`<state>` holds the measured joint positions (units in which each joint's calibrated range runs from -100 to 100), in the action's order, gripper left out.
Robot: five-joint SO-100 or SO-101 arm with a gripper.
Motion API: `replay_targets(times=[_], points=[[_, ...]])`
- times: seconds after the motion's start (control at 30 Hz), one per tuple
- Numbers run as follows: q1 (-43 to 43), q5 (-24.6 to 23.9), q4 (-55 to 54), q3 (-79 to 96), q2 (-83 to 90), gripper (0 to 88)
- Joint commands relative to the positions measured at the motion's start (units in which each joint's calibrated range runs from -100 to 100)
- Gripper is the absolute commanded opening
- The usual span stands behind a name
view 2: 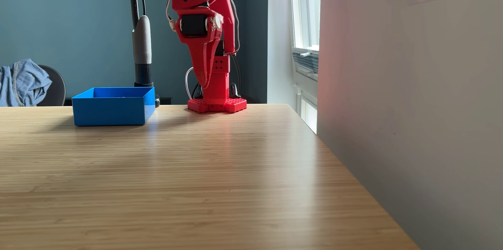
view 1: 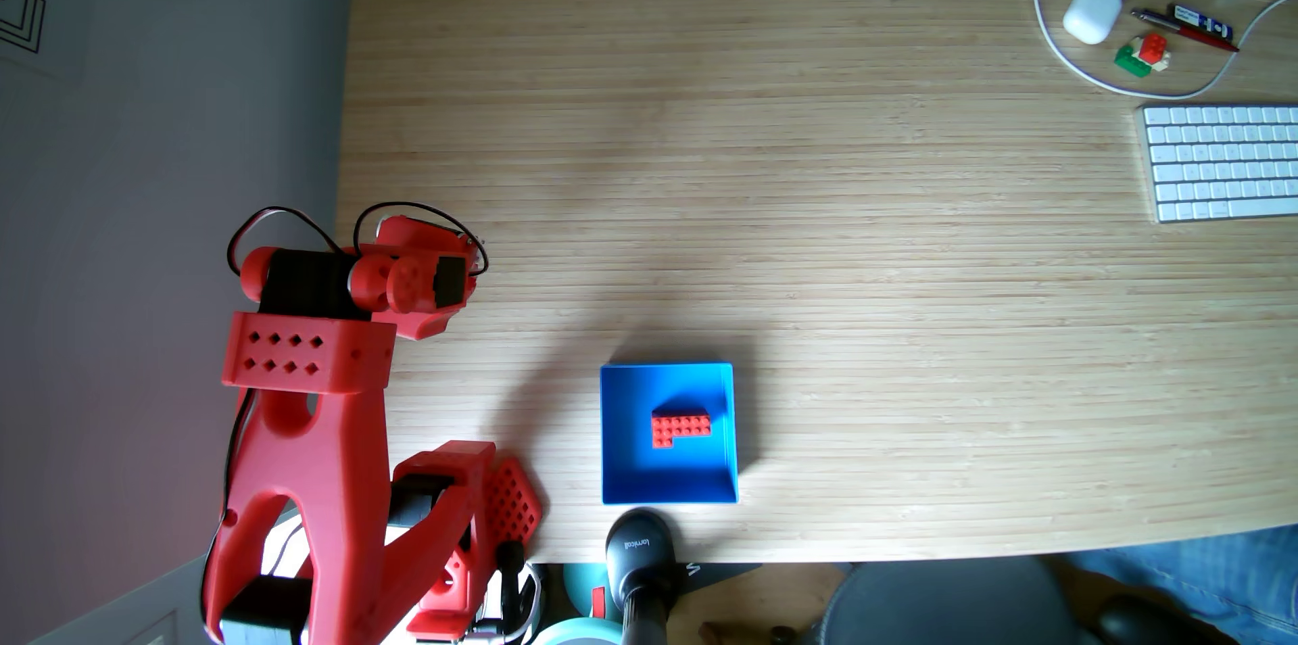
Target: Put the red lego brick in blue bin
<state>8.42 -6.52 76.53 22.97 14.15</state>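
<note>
The gripper (view 2: 202, 82), folded back over the arm's base with its fingers seen closed and empty, is parked well apart from the bin (view 1: 727, 434), where the brick (view 1: 678, 429) lies flat, so the task is judged done and no further move is called for.

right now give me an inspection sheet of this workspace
surface: wooden table, bare in the middle
job's things: red lego brick lies flat inside blue bin
clutter: keyboard, earbud case, pens, small lego stack
end effector: end effector points down beside the arm base, away from the bin, apparently shut and empty
cables: white cable loops round the clutter
surroundings: camera stand, window, white wall
</note>
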Motion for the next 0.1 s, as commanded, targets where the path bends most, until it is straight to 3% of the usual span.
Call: replay_targets(times=[0.0,0.07], points=[[-0.38,0.24,-0.4,-0.19,3.74,0.1],[-0.38,0.39,-0.4,-0.1,3.74,0.1]])
